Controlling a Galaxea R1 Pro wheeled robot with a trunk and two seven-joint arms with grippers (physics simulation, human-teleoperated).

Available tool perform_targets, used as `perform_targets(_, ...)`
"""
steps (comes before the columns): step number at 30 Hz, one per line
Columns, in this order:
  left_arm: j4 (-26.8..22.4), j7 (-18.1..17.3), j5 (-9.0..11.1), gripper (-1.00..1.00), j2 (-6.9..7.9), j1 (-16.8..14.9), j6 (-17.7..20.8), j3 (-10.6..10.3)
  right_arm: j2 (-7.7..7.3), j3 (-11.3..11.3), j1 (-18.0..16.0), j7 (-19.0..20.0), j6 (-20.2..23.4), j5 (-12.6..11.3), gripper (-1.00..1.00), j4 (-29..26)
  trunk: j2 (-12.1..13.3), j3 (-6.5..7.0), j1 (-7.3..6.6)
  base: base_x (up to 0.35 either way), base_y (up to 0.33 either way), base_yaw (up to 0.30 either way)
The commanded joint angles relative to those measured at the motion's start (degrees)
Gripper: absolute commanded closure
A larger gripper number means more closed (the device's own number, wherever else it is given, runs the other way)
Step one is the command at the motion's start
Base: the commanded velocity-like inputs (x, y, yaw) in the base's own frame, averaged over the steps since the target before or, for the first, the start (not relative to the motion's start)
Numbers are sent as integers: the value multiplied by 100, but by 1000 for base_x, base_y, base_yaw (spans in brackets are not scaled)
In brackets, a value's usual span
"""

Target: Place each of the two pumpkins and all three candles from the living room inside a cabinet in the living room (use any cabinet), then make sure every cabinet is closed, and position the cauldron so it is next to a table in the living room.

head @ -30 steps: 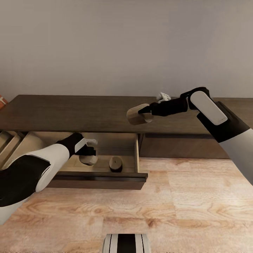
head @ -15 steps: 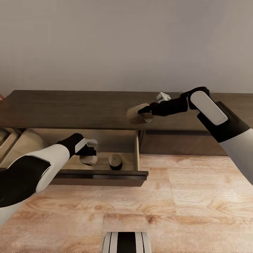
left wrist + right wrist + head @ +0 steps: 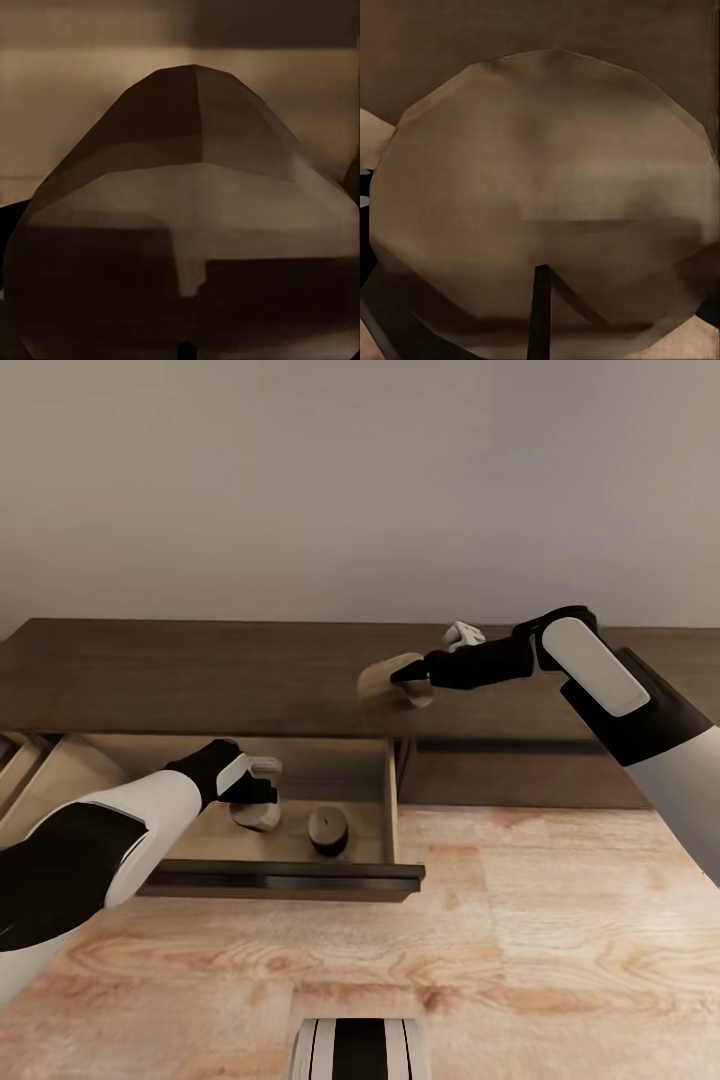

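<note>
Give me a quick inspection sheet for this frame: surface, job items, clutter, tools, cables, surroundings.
Surface: dark wooden cabinet, two drawers pulled open, pale inside.
Job's things: three candles; one in the left tool, low in an open drawer; a darker one lying loose in the same drawer; one in the right tool above the cabinet top. No pumpkins or cauldron seen.
Clutter: nothing seen.
Grippers: left tool shut on its candle; right tool shut on its candle.
Cables: nothing seen.
Surroundings: plain grey wall, light wood floor.
</note>
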Motion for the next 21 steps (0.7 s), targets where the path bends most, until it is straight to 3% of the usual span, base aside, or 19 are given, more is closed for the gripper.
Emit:
perform_targets(1, 7, 13, 59, 100, -2, -5, 16, -44, -6, 11, -7, -58, 0, -71, 100, -7, -2, -4, 2, 201, 0, 0)
perform_targets(11, 25, 13, 51, 100, -125, -5, 24, -44, -6, 10, -8, -66, 0, -71, 100, -8, -2, -9, 2, 29, 0, 0)
perform_targets(21, 33, 29, 50, 100, -134, -5, 33, -44, -6, 10, -33, -65, 0, -92, 100, -16, -2, -91, 2, 0, 0, 0)
